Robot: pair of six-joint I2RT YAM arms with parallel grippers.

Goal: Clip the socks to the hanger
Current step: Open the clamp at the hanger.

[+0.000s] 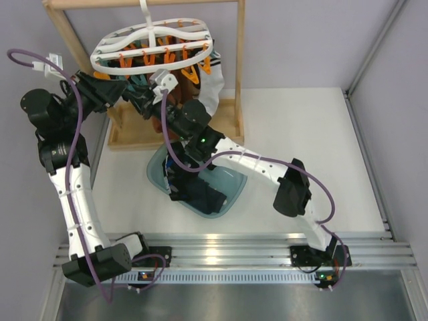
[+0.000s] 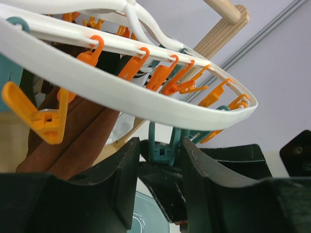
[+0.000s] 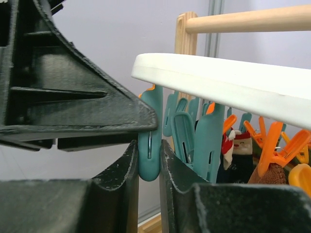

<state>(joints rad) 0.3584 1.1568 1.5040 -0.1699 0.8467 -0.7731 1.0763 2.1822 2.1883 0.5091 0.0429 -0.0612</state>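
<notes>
Socks, all dark, lie heaped in a teal basin in the top view, well below the hanger, which hangs from the wooden rack.

Left wrist: the left gripper straddles a teal clip under the hanger's rim; squeezing or loose, I cannot tell.

Right wrist: the right gripper is clamped on a teal peg beneath the rim.

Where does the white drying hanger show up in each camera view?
Top external: the hanger is at upper left of centre, hung under the wooden rack.
Left wrist: the hanger sweeps across the upper half, from the left edge towards the right.
Right wrist: the hanger crosses from centre to the right edge.
Shared landmark: the wooden rack, seen in all three.
</notes>
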